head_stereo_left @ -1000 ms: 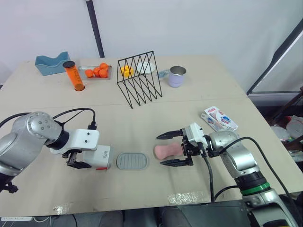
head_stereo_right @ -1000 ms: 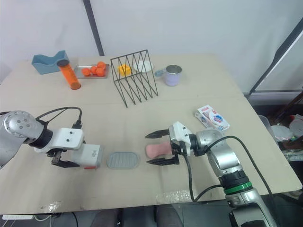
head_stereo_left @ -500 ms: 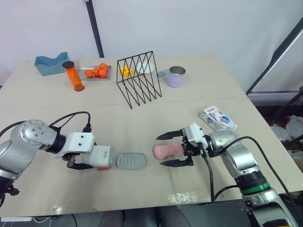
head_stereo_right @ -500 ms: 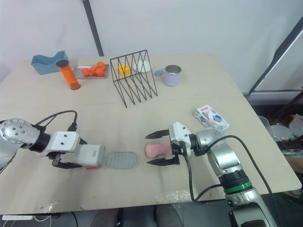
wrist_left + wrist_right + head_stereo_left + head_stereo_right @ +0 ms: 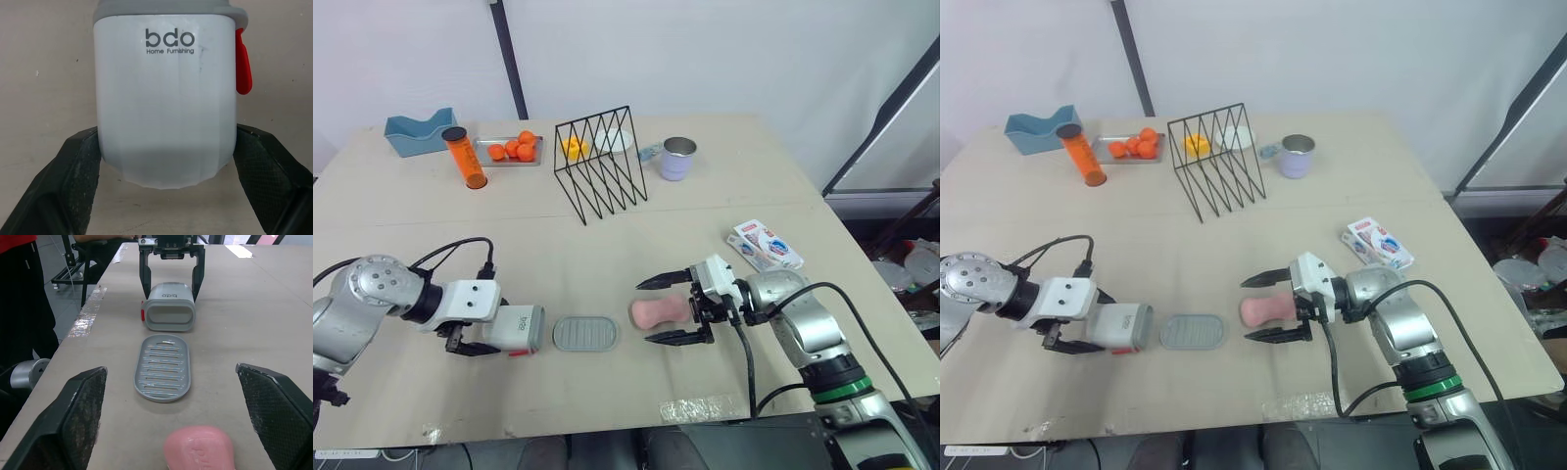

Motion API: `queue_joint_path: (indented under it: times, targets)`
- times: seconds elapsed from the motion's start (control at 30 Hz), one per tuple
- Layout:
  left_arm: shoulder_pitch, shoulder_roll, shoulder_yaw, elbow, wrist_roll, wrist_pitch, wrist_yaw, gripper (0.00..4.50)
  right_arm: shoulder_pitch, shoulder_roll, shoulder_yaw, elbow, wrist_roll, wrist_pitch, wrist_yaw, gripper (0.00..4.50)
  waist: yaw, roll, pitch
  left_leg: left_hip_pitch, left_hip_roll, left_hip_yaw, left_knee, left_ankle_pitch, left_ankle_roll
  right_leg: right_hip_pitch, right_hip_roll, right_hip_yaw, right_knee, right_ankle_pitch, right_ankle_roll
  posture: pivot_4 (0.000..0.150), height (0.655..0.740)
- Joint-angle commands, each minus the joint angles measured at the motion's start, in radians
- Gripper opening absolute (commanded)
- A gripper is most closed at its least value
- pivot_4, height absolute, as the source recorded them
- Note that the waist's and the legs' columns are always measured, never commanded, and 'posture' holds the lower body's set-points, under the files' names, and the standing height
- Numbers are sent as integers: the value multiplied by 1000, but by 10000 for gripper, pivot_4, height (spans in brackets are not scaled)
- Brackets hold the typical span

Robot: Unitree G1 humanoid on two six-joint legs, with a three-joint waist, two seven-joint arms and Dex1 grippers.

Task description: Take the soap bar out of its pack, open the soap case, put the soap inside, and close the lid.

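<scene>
The pink soap bar (image 5: 659, 312) lies bare on the table, between the wide-open fingers of my right gripper (image 5: 646, 312), which do not touch it. Just left of it lies the grey slatted case insert (image 5: 586, 333). Further left, the white soap case (image 5: 517, 329) with its red latch (image 5: 243, 63) lies on its side, its opening toward the soap. My left gripper (image 5: 166, 129) holds the case by its rear end. The empty soap pack (image 5: 766, 245) lies at the right.
At the back stand a black wire rack (image 5: 602, 164), a metal cup (image 5: 679, 158), an orange bottle (image 5: 466, 157), a tray of oranges (image 5: 512, 150) and a blue holder (image 5: 421, 132). A person (image 5: 19, 308) stands beside the table. The front table edge (image 5: 607, 416) is close.
My left arm has barely moved, and its fingers still hold the rear of the white case, which stayed put. The right gripper and soap have not moved.
</scene>
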Motion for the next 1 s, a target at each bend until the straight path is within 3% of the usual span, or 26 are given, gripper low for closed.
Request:
queue_joint_path:
  times: [0.03, 0.4, 0.67, 1.0]
  targets:
    - [-5, -5, 26, 6, -10, -13, -7, 44974, -2, -12, -20, -16, 5, -7, 1, 45000, 0, 0, 0, 0, 0, 0, 0, 0, 0, 0, 0, 0, 0, 0, 0, 1500, 7400]
    - [-20, -3, 68, -25, -97, 20, -53, 44974, 0, -13, -20, -14, 7, -6, 1, 45000, 0, 0, 0, 0, 0, 0, 0, 0, 0, 0, 0, 0, 0, 0, 0, 1500, 7400]
    - [-29, -7, 183, -63, -255, 71, -105, 44974, -25, -41, -21, 7, -19, -2, 2, 45000, 0, 0, 0, 0, 0, 0, 0, 0, 0, 0, 0, 0, 0, 0, 0, 1500, 7400]
    - [52, -217, 246, -211, -357, 47, 57, 44974, -86, -128, 72, -44, -225, 82, -81, 45000, -1, 0, 0, 0, 0, 0, 0, 0, 0, 0, 0, 0, 0, 0, 0, 1500, 7400]
